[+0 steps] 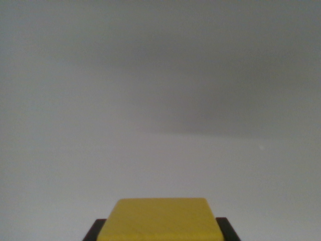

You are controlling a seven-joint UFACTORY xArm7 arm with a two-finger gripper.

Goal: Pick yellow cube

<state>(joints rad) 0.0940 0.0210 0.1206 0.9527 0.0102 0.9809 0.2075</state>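
The yellow cube (160, 217) fills the bottom middle of the wrist view, and its flat top face and front edge show. A black fingertip (95, 230) presses against its left side and another sits against its right side at the bottom edge. My gripper (160, 233) is shut on the cube. The cube's lower part and most of the fingers are cut off by the frame's edge.
Behind the cube lies a plain, blurred grey surface (75, 125). A soft dark shadow (210, 110) spreads across the upper right of it. Nothing else shows.
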